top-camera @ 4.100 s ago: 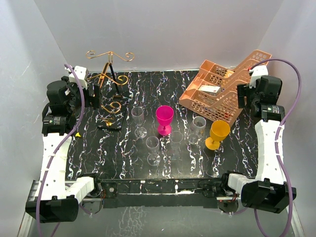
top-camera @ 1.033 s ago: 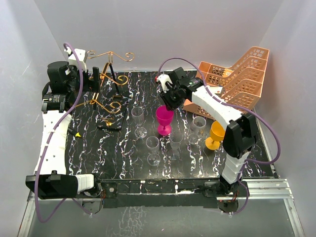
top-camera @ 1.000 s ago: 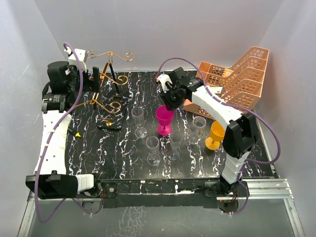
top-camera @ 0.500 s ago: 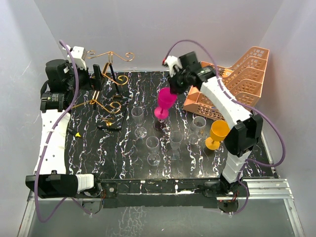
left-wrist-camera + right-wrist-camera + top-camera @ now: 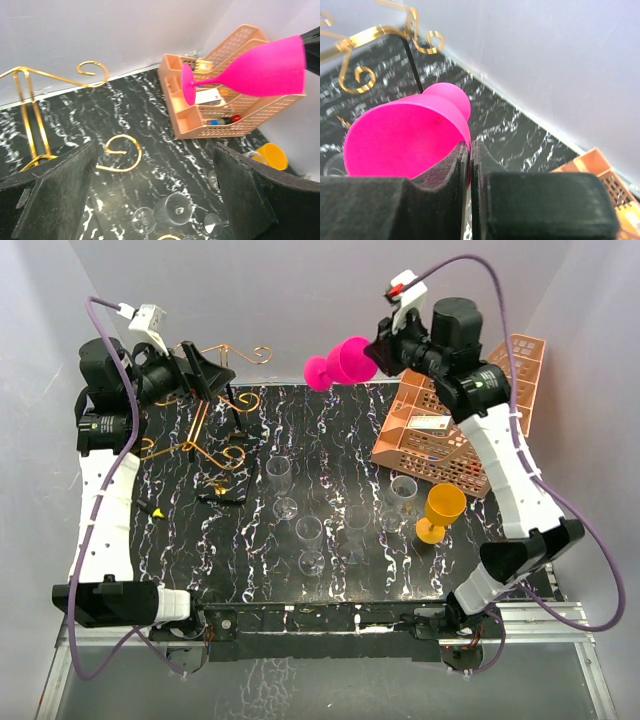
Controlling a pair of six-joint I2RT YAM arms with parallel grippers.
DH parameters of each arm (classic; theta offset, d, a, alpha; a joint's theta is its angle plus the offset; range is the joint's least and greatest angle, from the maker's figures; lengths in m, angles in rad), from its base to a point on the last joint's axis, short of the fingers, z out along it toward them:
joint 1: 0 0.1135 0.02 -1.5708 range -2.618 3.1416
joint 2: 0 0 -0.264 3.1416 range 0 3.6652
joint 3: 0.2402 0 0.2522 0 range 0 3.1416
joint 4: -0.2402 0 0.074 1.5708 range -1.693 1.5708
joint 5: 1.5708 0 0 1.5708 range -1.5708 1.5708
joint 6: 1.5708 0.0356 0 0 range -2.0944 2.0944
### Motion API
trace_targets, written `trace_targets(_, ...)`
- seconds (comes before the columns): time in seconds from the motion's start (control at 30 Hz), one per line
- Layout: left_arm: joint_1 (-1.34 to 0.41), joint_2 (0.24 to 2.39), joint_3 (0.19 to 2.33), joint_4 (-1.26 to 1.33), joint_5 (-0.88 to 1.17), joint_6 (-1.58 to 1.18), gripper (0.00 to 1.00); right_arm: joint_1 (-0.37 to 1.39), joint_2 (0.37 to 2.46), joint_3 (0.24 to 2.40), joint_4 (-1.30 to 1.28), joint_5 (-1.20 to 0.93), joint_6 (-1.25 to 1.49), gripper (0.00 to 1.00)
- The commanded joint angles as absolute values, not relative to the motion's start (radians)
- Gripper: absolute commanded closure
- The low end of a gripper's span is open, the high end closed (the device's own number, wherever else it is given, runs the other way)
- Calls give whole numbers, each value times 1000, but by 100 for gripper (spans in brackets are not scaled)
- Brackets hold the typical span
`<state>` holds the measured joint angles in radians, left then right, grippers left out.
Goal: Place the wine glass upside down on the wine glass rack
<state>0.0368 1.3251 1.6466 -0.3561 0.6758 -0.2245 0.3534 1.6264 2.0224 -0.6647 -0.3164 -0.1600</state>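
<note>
Right gripper (image 5: 378, 354) is clamped shut on the rim of the pink wine glass (image 5: 340, 364), which is up in the air over the far edge, lying sideways with its foot pointing left. So it's picked up, but not flipped or hung. The wine glass rack (image 5: 365, 39) sits far left with nothing on it. Left gripper (image 5: 203, 370) is wide open beside it, holding nothing.

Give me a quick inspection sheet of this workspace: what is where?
Surface: black marbled table, white veins.
Job's things: pink wine glass in the air, tipped sideways; gold wire rack at far left, no glass on it.
Clutter: four clear glasses standing mid-table, orange goblet, orange tray rack.
Grippers: right gripper shut on the glass's rim; left gripper open near the rack.
Cables: purple cables loop off both arms.
Surroundings: plain white walls.
</note>
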Motion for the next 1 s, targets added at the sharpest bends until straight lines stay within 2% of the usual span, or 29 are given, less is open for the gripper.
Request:
trace_targets(0.0,19,1350,1628,-204,817,-393,5,355,1569,2098,-465,-359,-59,92)
trace_targets(0.43,-97,1421,1596,-90,797,-518,13,356,1574,2107,-404,-557,98,92)
trace_targets(0.53,-113,1433,1593,-86,781,-526,18,356,1569,2101,-398,-580,113,92)
trace_targets(0.7,-124,1447,1587,-28,813,-588,31,355,1562,2070,-388,-602,115,92)
trace_targets(0.97,-130,1417,1564,-41,797,-564,29,355,1561,2052,-393,-558,101,92)
